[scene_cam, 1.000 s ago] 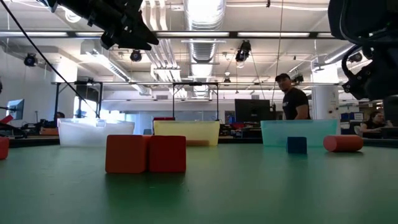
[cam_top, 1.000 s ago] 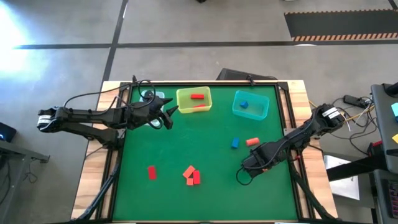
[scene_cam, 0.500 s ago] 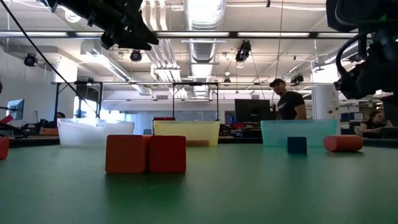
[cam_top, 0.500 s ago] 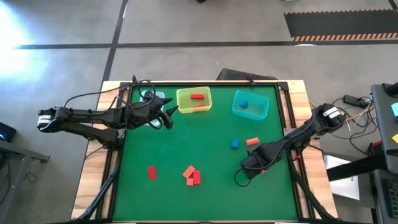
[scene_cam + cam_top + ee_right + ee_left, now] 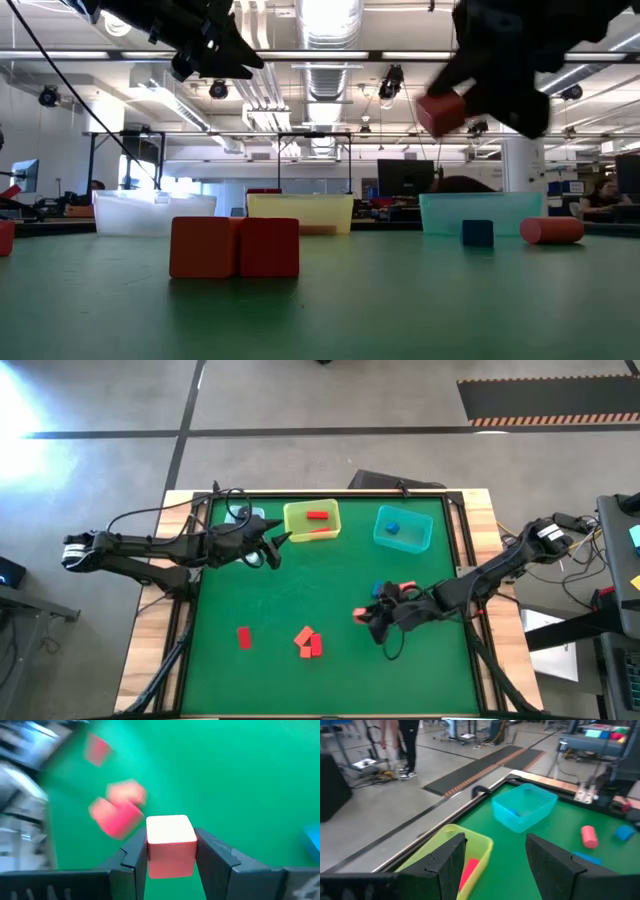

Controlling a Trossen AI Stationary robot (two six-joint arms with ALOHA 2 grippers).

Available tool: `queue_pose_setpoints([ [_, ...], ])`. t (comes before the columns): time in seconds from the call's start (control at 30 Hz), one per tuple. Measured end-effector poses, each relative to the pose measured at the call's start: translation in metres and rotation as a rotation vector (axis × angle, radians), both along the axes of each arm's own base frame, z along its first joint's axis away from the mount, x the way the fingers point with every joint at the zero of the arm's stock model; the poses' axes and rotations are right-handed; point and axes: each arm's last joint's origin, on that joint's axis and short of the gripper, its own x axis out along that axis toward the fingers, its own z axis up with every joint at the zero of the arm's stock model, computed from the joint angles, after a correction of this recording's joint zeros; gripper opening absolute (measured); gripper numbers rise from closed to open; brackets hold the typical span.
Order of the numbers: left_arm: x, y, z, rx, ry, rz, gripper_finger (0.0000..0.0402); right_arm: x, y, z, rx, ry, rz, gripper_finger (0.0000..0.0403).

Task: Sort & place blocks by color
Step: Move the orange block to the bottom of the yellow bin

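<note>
My right gripper [image 5: 362, 615] hangs over the middle of the green table, shut on a small red block [image 5: 171, 832], which also shows in the low view as the red block [image 5: 441, 112] high above the mat. Behind it lie a blue cube [image 5: 379, 590] and an orange-red cylinder [image 5: 405, 587]. A red bar [image 5: 243, 637] and a red cluster [image 5: 308, 642] rest flat on the mat. My left gripper [image 5: 276, 542] is open, held in the air beside the yellow bin [image 5: 312, 520], which holds red pieces. The teal bin [image 5: 402, 528] holds a blue block. My right gripper pinches the red block by two opposite side faces [image 5: 150, 845] between its two fingers [image 5: 216, 862]. The fingers come from the table's right, slanting down. The block is lifted clear of the mat and sits tilted between the fingers.
A clear bin [image 5: 240, 515] sits at the far left corner, partly under my left arm. All three bins line the far edge. Open green mat [image 5: 300, 585] lies between the bins and the loose blocks. A black frame borders the green mat.
My right gripper has swung from the right near part of the table toward the table's left and a little toward the far edge, and has come into the low view high up, with the red block between its fingers. The blocks on the mat have kept their places.
</note>
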Motion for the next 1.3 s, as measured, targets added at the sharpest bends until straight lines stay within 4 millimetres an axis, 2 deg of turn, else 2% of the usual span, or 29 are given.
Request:
queue_pose_setpoints([
  [0.17,0.011,0.000,-0.004,-0.006,-0.021,-0.030,0.0192,0.006,-0.011,-0.013,-0.060,-0.319,0.145,0.0117],
  [0.3,0.020,0.000,-0.006,-0.013,-0.052,-0.069,0.0192,0.006,-0.025,-0.029,-0.068,-0.466,0.189,0.0117],
  [0.47,0.031,-0.007,-0.010,-0.050,-0.080,-0.257,0.0192,0.012,-0.038,-0.038,-0.100,-0.623,0.234,0.0117],
  [0.6,0.042,-0.024,-0.014,-0.053,-0.101,-0.373,0.0192,0.019,-0.044,-0.036,-0.087,-0.750,0.307,0.0117],
  [0.77,0.054,-0.055,-0.013,0.021,-0.137,-0.501,0.0192,0.022,-0.049,-0.036,-0.078,-0.822,0.354,0.0117],
  [1.0,0.067,-0.097,-0.011,0.240,-0.164,-0.643,0.0192,0.020,-0.051,-0.029,-0.062,-0.855,0.365,0.0117],
  [1.13,0.076,-0.110,-0.015,0.343,-0.135,-0.686,0.0192,0.020,-0.051,-0.027,-0.024,-0.858,0.358,0.0117],
  [1.3,0.090,-0.117,-0.025,0.431,-0.076,-0.709,0.0198,0.020,-0.055,-0.026,0.022,-0.858,0.333,0.0117],
])
